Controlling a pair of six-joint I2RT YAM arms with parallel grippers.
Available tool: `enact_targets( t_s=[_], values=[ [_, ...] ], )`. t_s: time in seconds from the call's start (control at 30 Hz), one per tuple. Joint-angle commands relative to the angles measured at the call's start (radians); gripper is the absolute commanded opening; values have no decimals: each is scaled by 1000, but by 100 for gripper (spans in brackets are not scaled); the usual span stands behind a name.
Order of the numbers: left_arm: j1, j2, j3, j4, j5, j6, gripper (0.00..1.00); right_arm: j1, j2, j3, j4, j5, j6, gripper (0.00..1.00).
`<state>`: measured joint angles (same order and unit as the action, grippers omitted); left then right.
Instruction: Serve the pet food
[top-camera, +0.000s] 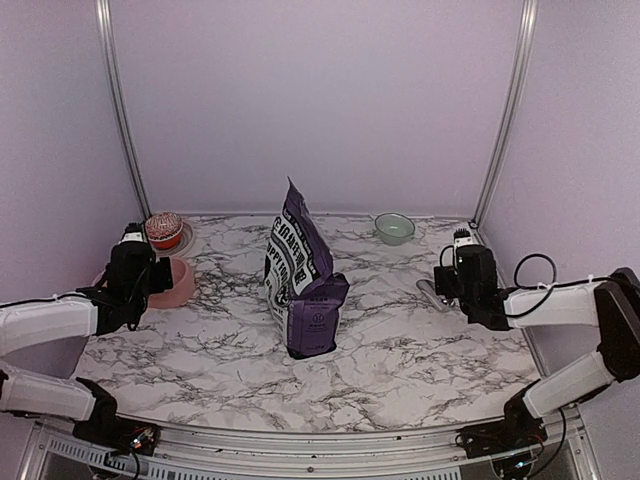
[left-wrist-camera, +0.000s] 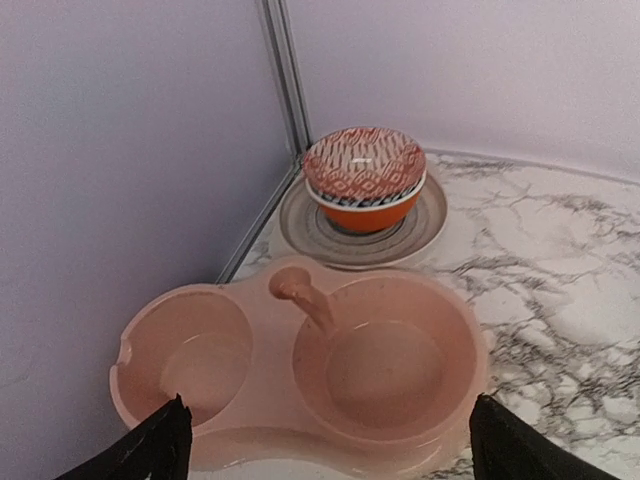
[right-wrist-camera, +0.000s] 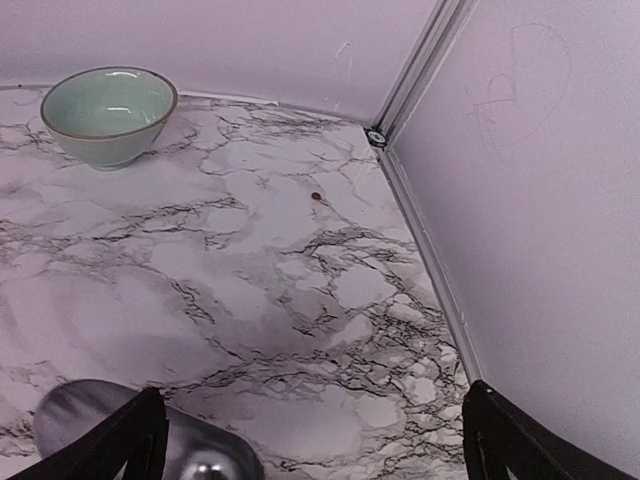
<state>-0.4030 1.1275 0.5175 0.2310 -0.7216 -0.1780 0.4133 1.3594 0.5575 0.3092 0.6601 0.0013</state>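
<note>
left gripper (left-wrist-camera: 330, 445) and right gripper (right-wrist-camera: 320, 435) gape empty — grab the upright puppy food bag (top-camera: 300, 285) high, you'll topple it.

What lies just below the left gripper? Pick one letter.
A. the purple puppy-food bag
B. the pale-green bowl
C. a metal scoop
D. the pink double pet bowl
D: the left wrist view shows the pink double pet bowl right under the left gripper, framed by its two spread fingers.
</note>
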Motion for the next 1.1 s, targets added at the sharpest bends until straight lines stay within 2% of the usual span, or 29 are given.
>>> enact_targets(
  t_s=[0.0, 0.03, 0.13, 0.17, 0.27, 0.33, 0.37, 0.4, 0.47, 0.53, 0.57, 0.63, 0.67, 0.8, 0.9, 0.97, 1.07],
  values=[
    [101, 94, -95, 311, 16, 100, 98, -52, 50, -78, 226, 38, -116, 100],
    [125, 125, -100, 347, 33, 98, 99, -62, 58, -105, 280, 34, -127, 100],
    [197, 236, -127, 517, 130, 98, 99, -109, 77, -215, 546, -121, -197, 100],
    [226, 274, -136, 582, 164, 98, 99, -115, 81, -216, 560, -151, -201, 100],
    [265, 325, -103, 607, 249, 141, 98, -163, 114, -281, 836, -289, -228, 100],
    [295, 340, -119, 702, 273, 163, 99, -191, 164, -285, 909, -338, -269, 100],
    [317, 354, -161, 794, 302, 157, 99, -204, 195, -283, 976, -330, -265, 100],
    [340, 375, -198, 885, 357, 145, 98, -221, 187, -273, 931, -312, -227, 100],
    [357, 367, -251, 931, 424, 140, 97, -287, 168, -307, 960, -412, -171, 100],
    [352, 409, -317, 1122, 492, 189, 92, -358, 231, -394, 1179, -530, -129, 100],
    [347, 395, -326, 1111, 499, 194, 93, -368, 274, -417, 1288, -565, -133, 100],
    [343, 401, -316, 1106, 471, 188, 99, -369, 214, -376, 1079, -522, -110, 100],
    [343, 406, -296, 1074, 442, 180, 99, -369, 243, -336, 1058, -511, -106, 100],
    [352, 401, -282, 1038, 445, 163, 99, -365, 247, -367, 1138, -514, -121, 100],
    [352, 400, -283, 1038, 444, 163, 99, -366, 230, -342, 1057, -508, -115, 100],
    [352, 400, -283, 1038, 445, 163, 99, -369, 249, -341, 1098, -507, -113, 100],
    [352, 400, -283, 1038, 444, 163, 99, -383, 245, -324, 1052, -518, -96, 100]
  ],
)
